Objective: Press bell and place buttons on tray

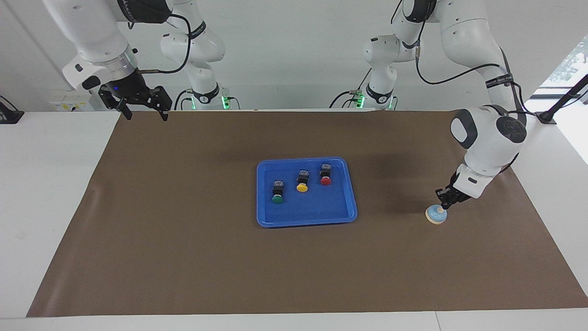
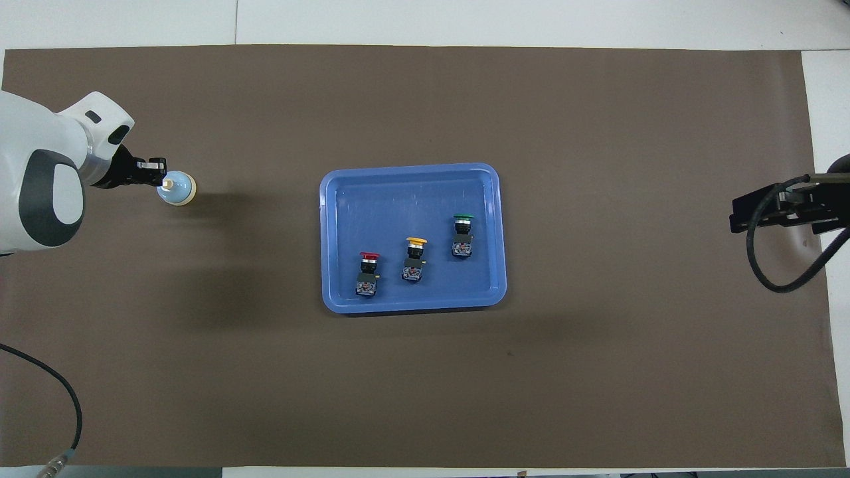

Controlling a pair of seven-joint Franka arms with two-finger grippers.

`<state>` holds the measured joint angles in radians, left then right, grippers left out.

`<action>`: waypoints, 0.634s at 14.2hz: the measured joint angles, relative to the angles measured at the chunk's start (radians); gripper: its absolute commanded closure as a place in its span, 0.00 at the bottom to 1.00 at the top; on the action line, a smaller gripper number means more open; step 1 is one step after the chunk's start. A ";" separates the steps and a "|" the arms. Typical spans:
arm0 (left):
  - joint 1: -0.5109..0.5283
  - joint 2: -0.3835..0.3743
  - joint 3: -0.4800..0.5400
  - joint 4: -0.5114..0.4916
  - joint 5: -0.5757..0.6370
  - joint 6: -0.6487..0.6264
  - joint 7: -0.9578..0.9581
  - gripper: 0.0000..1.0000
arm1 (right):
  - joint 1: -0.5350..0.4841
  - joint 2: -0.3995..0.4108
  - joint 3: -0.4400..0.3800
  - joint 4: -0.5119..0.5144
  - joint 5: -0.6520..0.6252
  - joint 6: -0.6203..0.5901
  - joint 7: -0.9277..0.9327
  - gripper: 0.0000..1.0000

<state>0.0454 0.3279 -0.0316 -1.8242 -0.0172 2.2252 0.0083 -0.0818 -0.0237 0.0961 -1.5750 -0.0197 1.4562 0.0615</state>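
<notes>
Three push-button switches, the red (image 1: 325,180), the yellow (image 1: 302,187) and the green (image 1: 277,199), lay on their sides inside the bright blue tray (image 1: 342,216), caps pointing away from the robots. The light-blue bell (image 1: 435,215) sat well apart from the tray, toward the left arm's end.
</notes>
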 measured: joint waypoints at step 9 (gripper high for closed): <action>0.002 0.020 0.001 -0.045 0.000 0.097 0.001 1.00 | 0.000 0.000 0.000 0.000 0.000 0.000 0.000 0.00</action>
<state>0.0478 0.3480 -0.0310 -1.8696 -0.0171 2.3223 0.0088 -0.0818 -0.0237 0.0961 -1.5750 -0.0197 1.4562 0.0615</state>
